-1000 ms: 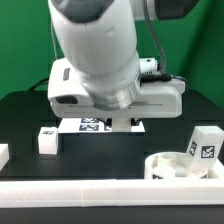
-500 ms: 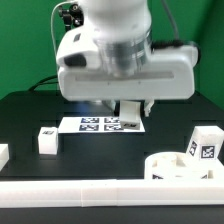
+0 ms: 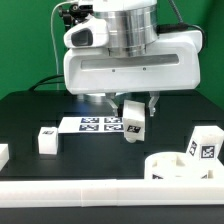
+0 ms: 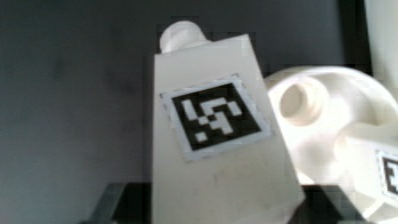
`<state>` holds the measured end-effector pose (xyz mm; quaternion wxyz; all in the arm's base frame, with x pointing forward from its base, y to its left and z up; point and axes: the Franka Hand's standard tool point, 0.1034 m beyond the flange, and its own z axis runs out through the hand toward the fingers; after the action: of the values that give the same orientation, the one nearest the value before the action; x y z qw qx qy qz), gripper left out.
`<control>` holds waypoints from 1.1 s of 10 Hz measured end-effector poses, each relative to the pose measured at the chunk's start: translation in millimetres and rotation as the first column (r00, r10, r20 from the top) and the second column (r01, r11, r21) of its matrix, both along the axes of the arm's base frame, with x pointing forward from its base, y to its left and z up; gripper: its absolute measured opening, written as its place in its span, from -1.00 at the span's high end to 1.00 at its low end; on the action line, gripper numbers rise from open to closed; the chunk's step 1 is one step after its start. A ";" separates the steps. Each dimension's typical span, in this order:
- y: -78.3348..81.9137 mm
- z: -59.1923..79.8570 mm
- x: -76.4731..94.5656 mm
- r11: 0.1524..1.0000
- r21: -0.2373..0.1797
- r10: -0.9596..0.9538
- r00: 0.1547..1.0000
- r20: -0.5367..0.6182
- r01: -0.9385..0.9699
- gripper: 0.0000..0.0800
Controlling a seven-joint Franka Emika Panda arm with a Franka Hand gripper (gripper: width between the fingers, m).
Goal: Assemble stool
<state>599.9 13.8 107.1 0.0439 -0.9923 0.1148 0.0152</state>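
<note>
A white blocky stool leg with a black-and-white tag hangs tilted above the table, and my gripper is shut on its upper end. The wrist view shows that leg close up, running out from between my dark fingers, with the round seat disc behind it. The seat disc lies at the exterior view's lower right, and a second tagged leg stands at its far edge. A third leg lies on the table at the exterior view's left.
The marker board lies flat behind the held leg. A long white border rail runs along the front edge of the black table. Another white part shows at the far left edge.
The arm has turned and moved toward the exterior view's right. The leg it holds has come into full view and now hangs tilted beside the marker board.
</note>
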 end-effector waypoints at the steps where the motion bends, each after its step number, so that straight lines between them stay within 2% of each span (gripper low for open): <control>1: 0.6 7.6 2.9 1.000 -0.011 -0.009 0.997 0.070 0.010 0.18; 3: 6.0 16.8 11.7 0.999 -0.027 -0.011 0.983 0.181 0.017 0.18; 4: 6.1 14.1 13.0 0.999 -0.043 -0.009 0.968 0.252 0.020 0.18; 5: 6.2 11.0 9.5 0.999 -0.044 -0.008 0.970 0.244 0.019 0.18; 8: 8.7 14.3 11.2 0.999 -0.042 -0.004 0.970 0.242 0.015 0.18; 11: 16.8 38.7 19.5 1.000 -0.025 0.001 0.972 0.233 0.005 0.18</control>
<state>619.4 30.7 145.8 0.0443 -0.9876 0.1103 -0.1028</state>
